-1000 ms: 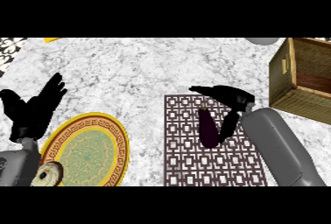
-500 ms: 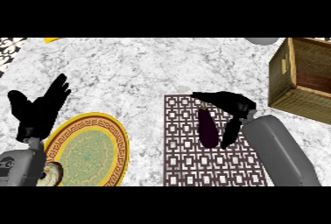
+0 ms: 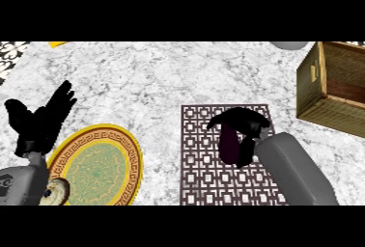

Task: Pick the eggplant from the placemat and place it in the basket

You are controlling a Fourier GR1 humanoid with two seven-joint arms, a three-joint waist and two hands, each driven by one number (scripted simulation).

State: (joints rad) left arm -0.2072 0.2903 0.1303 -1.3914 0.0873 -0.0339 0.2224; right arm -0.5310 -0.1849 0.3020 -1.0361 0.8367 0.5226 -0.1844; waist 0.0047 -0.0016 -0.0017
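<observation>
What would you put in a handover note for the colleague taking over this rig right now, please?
Left hand: open, fingers up, resting at the view's left edge beside the yellow plate; it holds nothing.
Right hand: down over the placemat, fingers and thumb curled round the eggplant.
Eggplant: dark purple, lying on the placemat's upper part under that hand.
Basket: at the upper right, off the placemat, with nothing visible inside.
Done: reach.
Left: finish the grasp, lift the eggplant, carry it up and right to the basket, and release it inside.
</observation>
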